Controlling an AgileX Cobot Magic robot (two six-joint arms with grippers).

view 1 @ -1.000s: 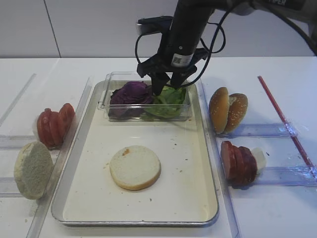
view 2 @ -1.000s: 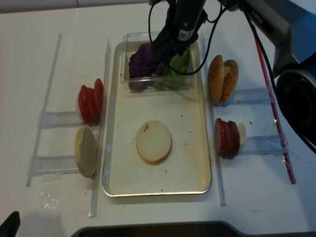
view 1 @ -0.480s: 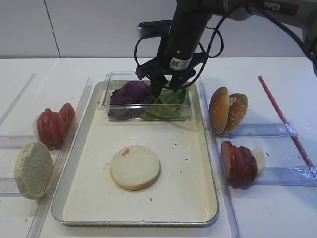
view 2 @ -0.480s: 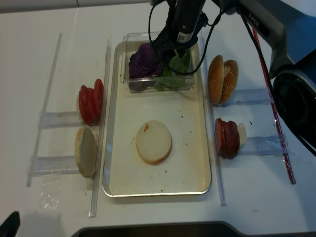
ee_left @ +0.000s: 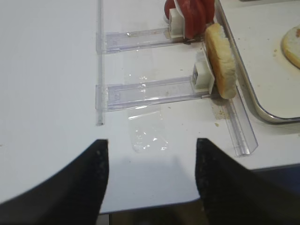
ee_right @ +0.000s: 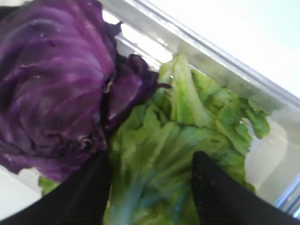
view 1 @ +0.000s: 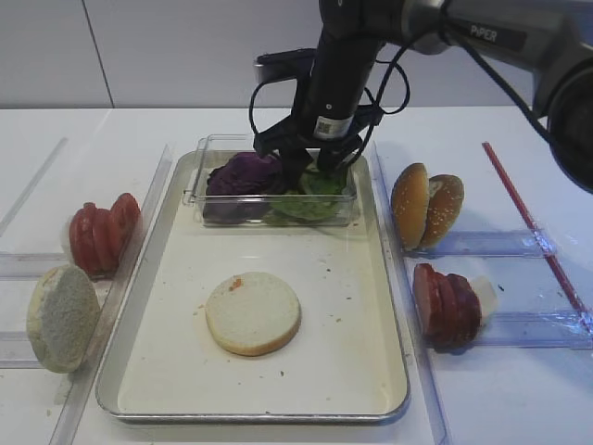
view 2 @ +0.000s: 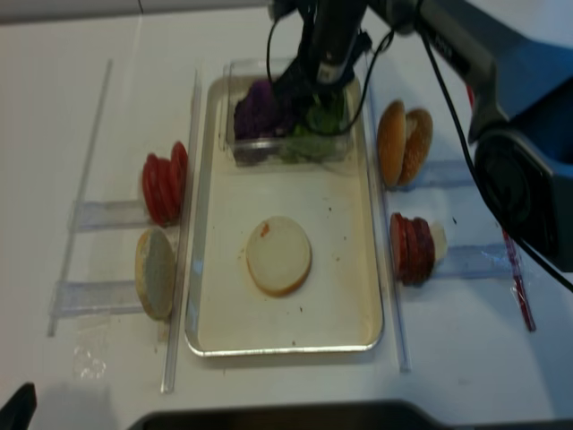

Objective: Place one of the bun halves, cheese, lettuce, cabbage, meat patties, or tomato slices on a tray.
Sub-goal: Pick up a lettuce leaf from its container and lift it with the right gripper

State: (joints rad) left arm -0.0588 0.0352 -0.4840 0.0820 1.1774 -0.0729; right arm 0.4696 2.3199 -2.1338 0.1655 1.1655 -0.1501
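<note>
Green lettuce [ee_right: 178,154] btwn right end effector [ee_right: 151,190] fingers; wrist and exterior high cams.

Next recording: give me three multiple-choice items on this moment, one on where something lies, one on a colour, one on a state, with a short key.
1. Where does the flat bun half lie?
A. in the clear box
B. on the tray
C. on the left rack

2. What colour is the cabbage beside the lettuce?
A. dark purple
B. orange
C. white

3. How does the right gripper stand?
A. shut on a tomato slice
B. parked off the table
C. open, fingers astride the lettuce

Key: 1 B, it lies cut face up mid-tray; 2 A, the wrist view shows purple leaves; 3 C, one dark finger shows on each side of the green leaf.
</note>
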